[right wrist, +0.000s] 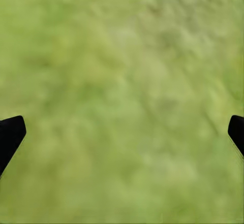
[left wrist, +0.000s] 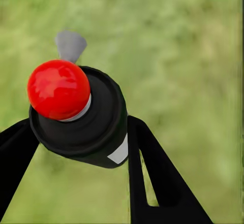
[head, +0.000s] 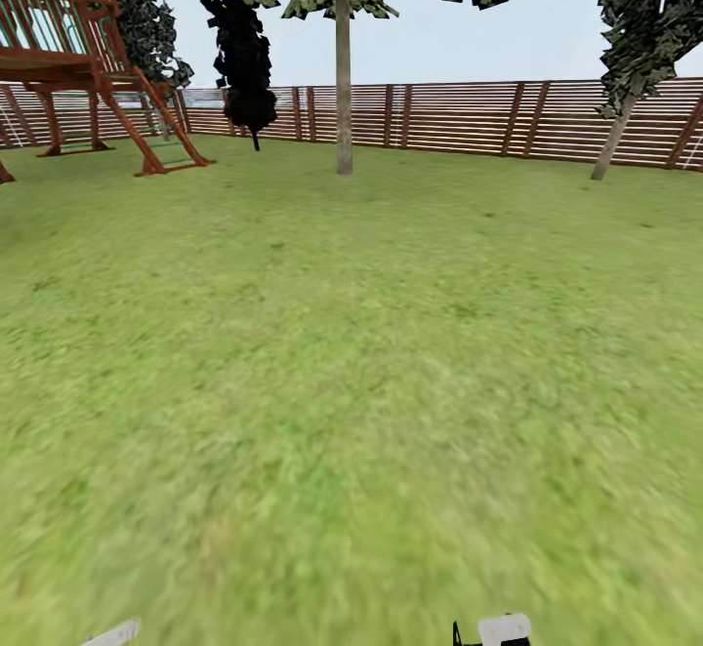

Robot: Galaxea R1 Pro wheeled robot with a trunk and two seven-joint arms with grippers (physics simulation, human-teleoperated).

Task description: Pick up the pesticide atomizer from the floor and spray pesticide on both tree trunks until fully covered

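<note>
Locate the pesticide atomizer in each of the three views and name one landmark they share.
Head view: a light grey sliver at the bottom edge, left, may be its nozzle; too little to tell.
Left wrist view: pesticide atomizer centre-left, clamped in the left hand.
Right wrist view: blurred lawn between the open right hand's fingers.
Shared landmark: the green lawn.

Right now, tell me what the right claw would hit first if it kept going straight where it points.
The grass, most likely: the right claw is open with nothing between its fingers, facing bare lawn. How far off it lies is unclear.
</note>
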